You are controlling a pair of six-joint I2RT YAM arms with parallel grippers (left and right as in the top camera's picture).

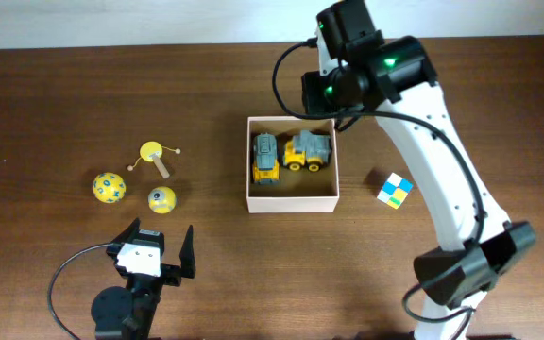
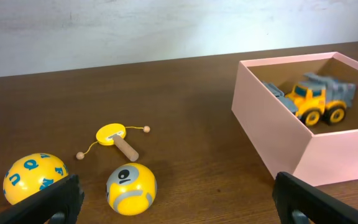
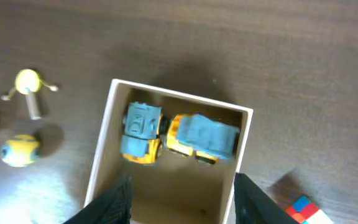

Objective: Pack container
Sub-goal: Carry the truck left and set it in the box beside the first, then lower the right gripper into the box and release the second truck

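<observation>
The container (image 1: 291,202) is a square light pink box with a tan inside, standing mid-table. Two yellow and grey toy trucks (image 1: 293,154) lie side by side along its far wall. My right gripper (image 3: 182,202) hangs above the box, open, with only the bare box floor (image 3: 179,186) between its fingers. Open as well, my left gripper (image 2: 179,205) hangs raised near the table's front edge. A yellow and grey ball (image 2: 131,188) lies just ahead of it, between the fingers' lines but not touched.
Left of the box lie a yellow ball with blue marks (image 1: 109,187), the yellow and grey ball (image 1: 161,199) and a yellow rattle drum on a wooden handle (image 1: 155,156). A coloured cube (image 1: 395,189) sits right of the box.
</observation>
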